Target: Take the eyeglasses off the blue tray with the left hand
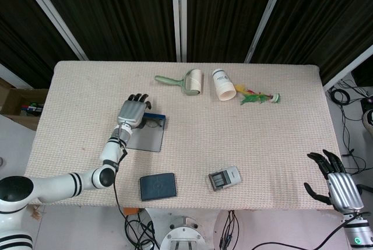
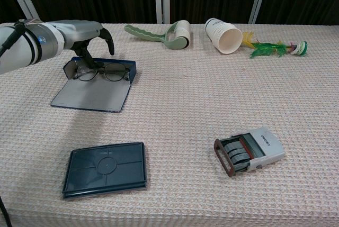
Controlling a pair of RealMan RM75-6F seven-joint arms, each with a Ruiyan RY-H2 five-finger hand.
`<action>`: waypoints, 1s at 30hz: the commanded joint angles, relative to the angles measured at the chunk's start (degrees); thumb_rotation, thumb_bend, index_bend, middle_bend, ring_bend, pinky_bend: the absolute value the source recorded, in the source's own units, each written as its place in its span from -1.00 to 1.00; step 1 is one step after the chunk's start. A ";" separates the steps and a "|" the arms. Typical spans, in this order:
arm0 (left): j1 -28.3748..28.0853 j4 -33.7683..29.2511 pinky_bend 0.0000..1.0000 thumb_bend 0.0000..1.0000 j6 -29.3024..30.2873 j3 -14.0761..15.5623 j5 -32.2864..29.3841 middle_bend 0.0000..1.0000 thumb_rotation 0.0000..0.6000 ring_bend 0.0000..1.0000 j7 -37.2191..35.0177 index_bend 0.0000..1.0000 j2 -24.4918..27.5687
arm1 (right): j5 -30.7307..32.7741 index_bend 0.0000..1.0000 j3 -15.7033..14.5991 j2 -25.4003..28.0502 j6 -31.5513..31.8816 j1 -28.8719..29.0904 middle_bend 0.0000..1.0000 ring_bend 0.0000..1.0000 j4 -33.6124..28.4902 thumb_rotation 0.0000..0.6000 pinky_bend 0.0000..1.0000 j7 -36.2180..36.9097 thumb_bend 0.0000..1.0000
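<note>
- The eyeglasses [image 2: 101, 72] lie at the far end of the blue tray [image 2: 90, 97], lenses side by side, leaning against the tray's raised far rim
- The tray sits on the left part of the table [image 2: 185, 105], and its near portion is bare
- The left hand [image 2: 85, 31] hangs over the far left corner of the tray, fingers curled downward and a little apart; one dark fingertip [image 2: 85, 57] comes down right at the left lens, though whether it touches the frame I cannot tell
- In the head view the same hand [image 1: 132, 111] covers the far left edge of the tray [image 1: 145, 136], and the glasses are mostly hidden beneath it
- Near the tray lies a dark flat case [image 2: 105, 169], close to the table's near edge
- To the right of that case sits a date stamp [image 2: 249, 151] with a grey body and a brown end
- Along the far side lie a green-handled lint roller [image 2: 164, 34], a white paper cup [image 2: 223, 35] on its side with its mouth toward the near side, and a feathered shuttlecock [image 2: 275, 47] to its right
- The right hand [image 1: 337, 181] is off the table at the near right corner, fingers spread and holding nothing
</note>
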 commanded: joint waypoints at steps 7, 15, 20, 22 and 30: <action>-1.20 1.12 -0.79 -0.17 -0.41 0.35 -2.55 -0.80 1.00 -0.88 0.59 -0.27 -0.38 | 0.28 -0.64 0.07 -0.02 0.15 -0.13 -0.64 -1.00 0.35 1.00 -0.80 0.34 -0.51; -2.12 2.10 -0.79 -0.17 -0.37 0.47 -3.96 -0.80 1.00 -0.88 0.94 -0.22 -0.60 | 0.60 -0.64 0.18 -0.29 0.26 -0.29 -0.64 -1.00 0.83 1.00 -0.80 0.92 -0.51; -2.57 2.52 -0.79 -0.16 -0.36 0.67 -4.78 -0.80 1.00 -0.88 1.13 -0.18 -0.84 | 0.70 -0.64 0.26 -0.30 0.33 -0.32 -0.64 -1.00 1.01 1.00 -0.80 1.19 -0.51; -2.72 2.67 -0.79 -0.16 -0.38 0.83 -4.94 -0.80 1.00 -0.88 1.28 -0.17 -0.92 | 0.79 -0.64 0.25 -0.30 0.30 -0.36 -0.64 -1.00 1.12 1.00 -0.80 1.28 -0.51; -3.17 3.29 -0.79 -0.09 -0.49 1.01 -5.60 -0.80 1.00 -0.88 1.20 -0.10 -1.21 | 1.09 -0.64 0.29 -0.41 0.43 -0.60 -0.64 -1.00 1.52 1.00 -0.80 1.75 -0.51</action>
